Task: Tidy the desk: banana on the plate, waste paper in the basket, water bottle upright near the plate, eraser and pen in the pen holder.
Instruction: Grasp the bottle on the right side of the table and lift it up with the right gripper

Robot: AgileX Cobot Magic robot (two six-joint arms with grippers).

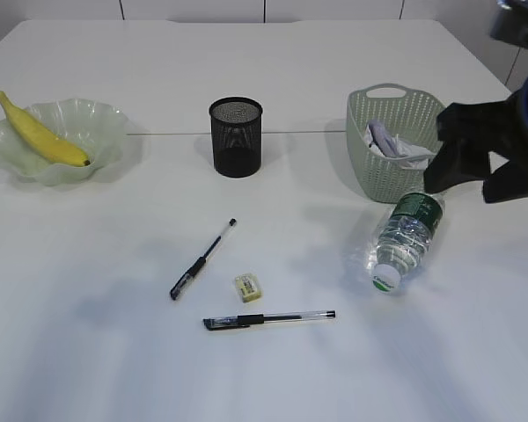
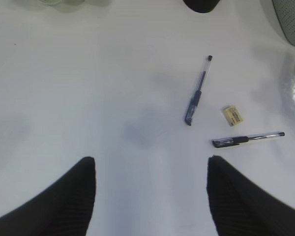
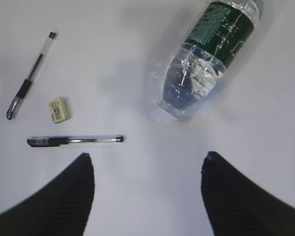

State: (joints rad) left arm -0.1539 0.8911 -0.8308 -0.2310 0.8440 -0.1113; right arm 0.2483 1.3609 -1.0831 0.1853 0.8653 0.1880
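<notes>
Exterior view shows the white table [image 1: 264, 369] with the banana [image 1: 40, 134] lying across the pale-green plate [image 1: 97, 123] at the upper left of the frame. Near the top centre stands the black mesh pen holder [image 1: 236, 137], upright. At the upper right sits the green basket [image 1: 389, 158] with crumpled paper [image 1: 396, 145] inside it. Just below the basket the water bottle [image 1: 405, 242] lies on its side, white cap pointing toward the lower edge of the frame. In the lower middle, the small yellow eraser [image 1: 248, 287] rests between two pens: the slanted pen [image 1: 202, 259] up and to its left, the level pen [image 1: 268, 319] just below it. None of the three touch.

At the right edge the right pincer [image 1: 475, 171] hangs dark above the table, beside the basket and over the bottle's far end. Seen from the right wrist, its fingers [image 3: 64, 201] stand spread apart with nothing between them, the bottle at the upper right of that frame.

From the left wrist, the left pincer [image 2: 151, 196] is likewise released, its fingers [image 2: 64, 201] wide over bare table, with both pens and the eraser off to the right of the frame.
</notes>
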